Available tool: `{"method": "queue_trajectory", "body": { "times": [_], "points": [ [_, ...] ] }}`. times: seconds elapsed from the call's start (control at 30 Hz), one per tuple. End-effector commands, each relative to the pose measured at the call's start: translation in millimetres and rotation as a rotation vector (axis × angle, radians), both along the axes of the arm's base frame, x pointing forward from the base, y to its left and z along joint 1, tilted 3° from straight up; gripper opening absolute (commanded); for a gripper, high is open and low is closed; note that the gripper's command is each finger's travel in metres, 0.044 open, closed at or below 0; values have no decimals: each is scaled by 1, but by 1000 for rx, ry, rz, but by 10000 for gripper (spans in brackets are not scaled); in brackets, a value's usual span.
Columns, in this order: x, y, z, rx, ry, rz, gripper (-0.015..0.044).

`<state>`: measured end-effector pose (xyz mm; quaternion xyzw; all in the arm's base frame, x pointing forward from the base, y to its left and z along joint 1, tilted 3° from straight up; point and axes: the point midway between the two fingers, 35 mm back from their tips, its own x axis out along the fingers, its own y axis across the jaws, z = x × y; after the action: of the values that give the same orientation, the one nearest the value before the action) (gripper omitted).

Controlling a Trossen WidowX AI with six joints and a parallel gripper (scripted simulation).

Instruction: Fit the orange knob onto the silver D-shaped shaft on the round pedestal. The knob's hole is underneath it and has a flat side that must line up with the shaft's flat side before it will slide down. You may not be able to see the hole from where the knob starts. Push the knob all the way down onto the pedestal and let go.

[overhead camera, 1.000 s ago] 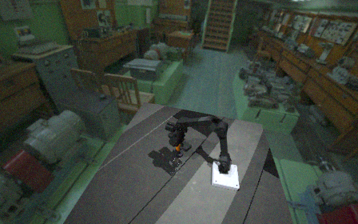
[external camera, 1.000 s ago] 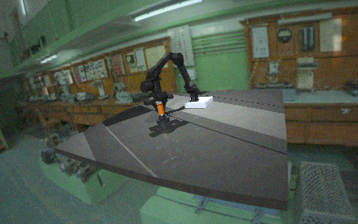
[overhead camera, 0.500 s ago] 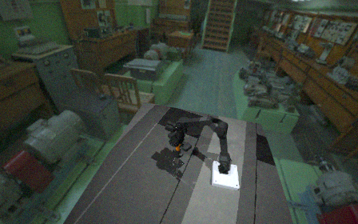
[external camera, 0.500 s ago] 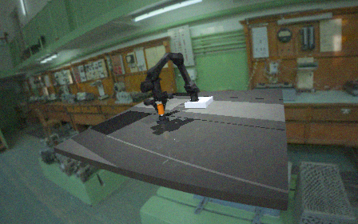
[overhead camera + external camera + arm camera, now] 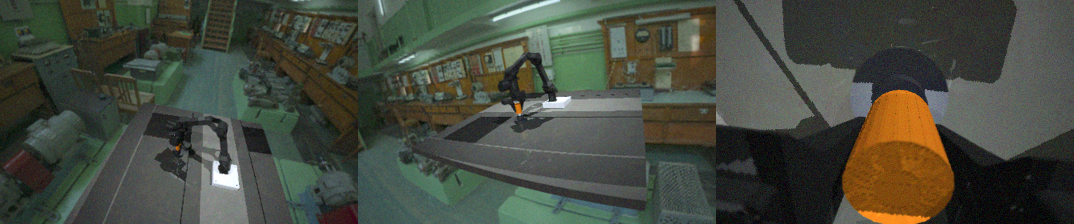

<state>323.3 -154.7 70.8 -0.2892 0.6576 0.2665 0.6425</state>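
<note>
The knob (image 5: 178, 148) (image 5: 518, 108) (image 5: 899, 150) was upright over the pedestal (image 5: 519, 118) (image 5: 941, 102), its far end toward twelve o'clock in the wrist view — whether it had begun to slide onto the shaft, hidden there, could not be told. The gripper (image 5: 177, 147) (image 5: 518, 105) (image 5: 899, 127) had it pinched, a finger at nine o'clock and one at three. The step in hand looked like lining up flat with flat; next came, probably, a small turn under light downward pressure — then a full push and release. The arm's base (image 5: 231, 180) (image 5: 562, 102) stood beyond, at four o'clock from the knob in the top view.
</note>
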Motion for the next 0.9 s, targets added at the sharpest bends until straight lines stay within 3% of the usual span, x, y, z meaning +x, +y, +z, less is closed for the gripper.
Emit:
{"method": "queue_trajectory", "body": {
  "times": [0.0, 0.87],
  "points": [
    [-1, 0, -1, -2, 0, 8, 0],
    [-1, 0, -3, -1, 2, 61, 0]
  ]
}}
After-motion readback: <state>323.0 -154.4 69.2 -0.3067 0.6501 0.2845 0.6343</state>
